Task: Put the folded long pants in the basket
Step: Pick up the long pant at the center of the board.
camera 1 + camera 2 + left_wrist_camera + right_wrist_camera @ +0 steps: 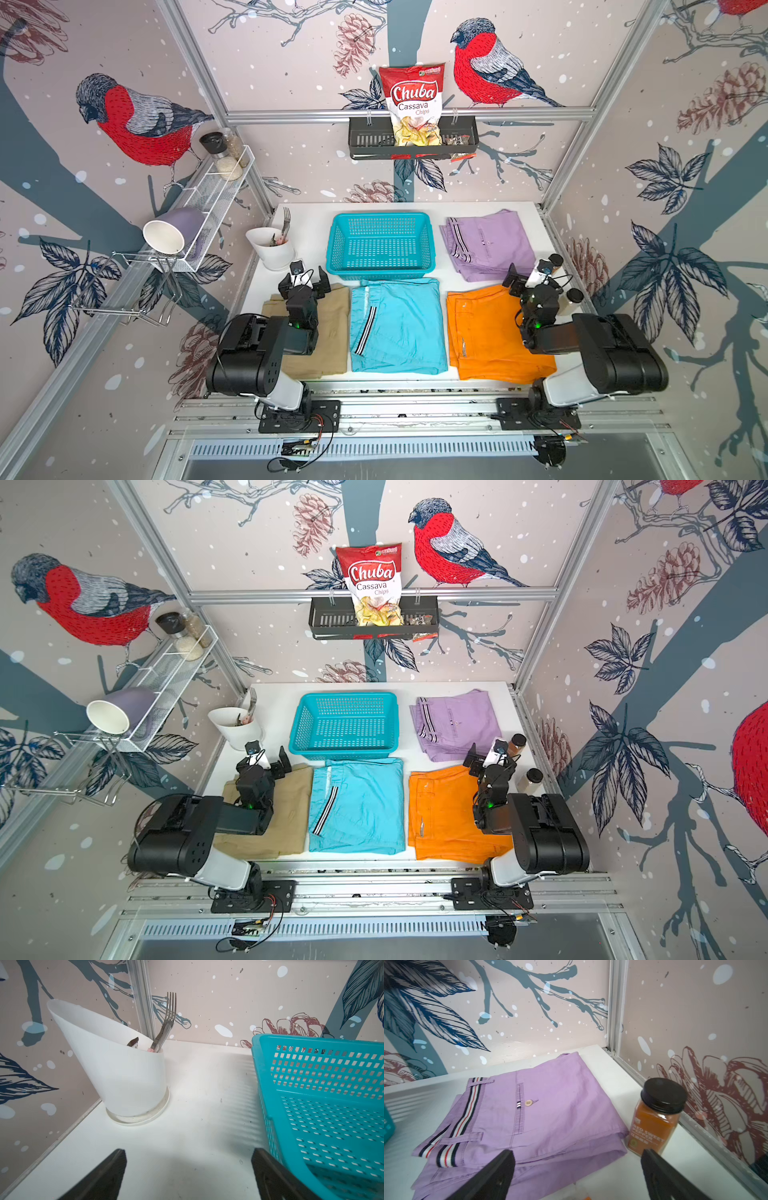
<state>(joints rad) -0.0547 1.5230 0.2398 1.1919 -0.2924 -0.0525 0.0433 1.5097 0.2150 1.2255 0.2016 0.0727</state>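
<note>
Basket [380, 265], blue folded pants [399, 328] just beside

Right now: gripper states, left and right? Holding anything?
Left gripper: open, holding nothing.
Right gripper: open, holding nothing.
</note>
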